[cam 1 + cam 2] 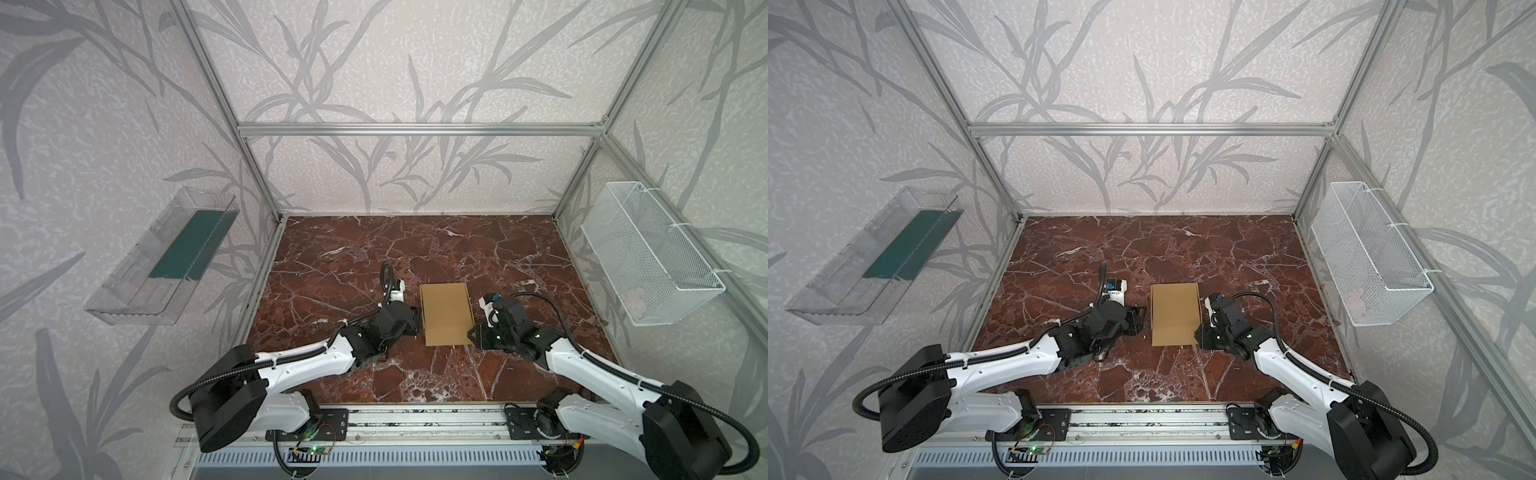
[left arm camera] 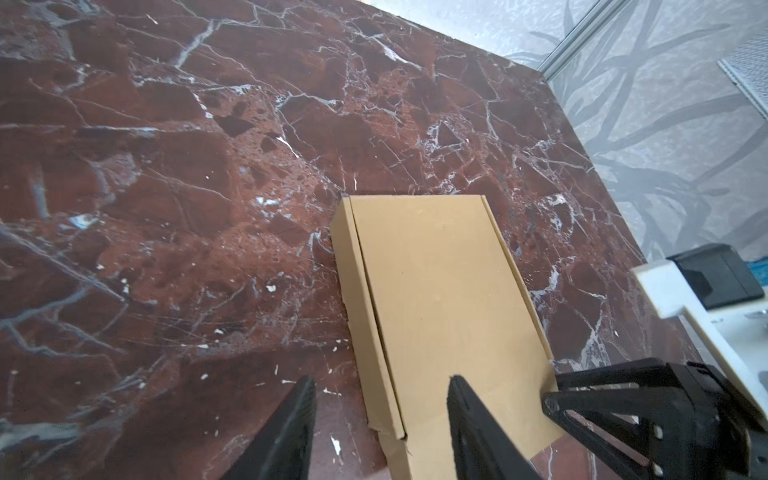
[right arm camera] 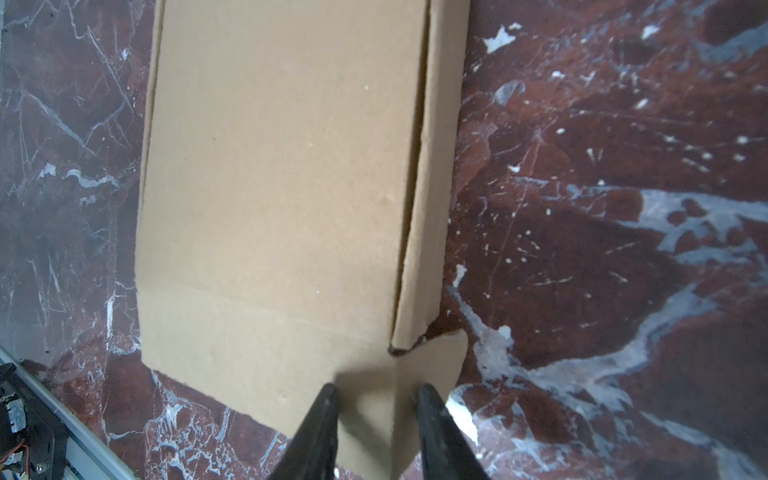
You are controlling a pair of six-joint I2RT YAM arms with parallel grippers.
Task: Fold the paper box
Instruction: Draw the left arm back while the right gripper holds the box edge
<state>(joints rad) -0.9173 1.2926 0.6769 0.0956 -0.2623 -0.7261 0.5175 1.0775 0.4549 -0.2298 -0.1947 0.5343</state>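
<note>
The table top (image 1: 332,257) is a flat rectangular slab with a red-brown marble pattern and white veins. One item lies directly on it: the paper box (image 1: 446,313), plain tan cardboard, near the middle and somewhat toward the front edge. Its long sides run front to back. A narrow folded wall runs along each long side. The near end strip lies level with the box top.

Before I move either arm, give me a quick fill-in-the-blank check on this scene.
1. The paper box lies ___ the two grippers on the marble table.
2. The left gripper has its jaws ___.
3. The right gripper is at the paper box's near ___ corner.
Missing: between; open; right.
</note>
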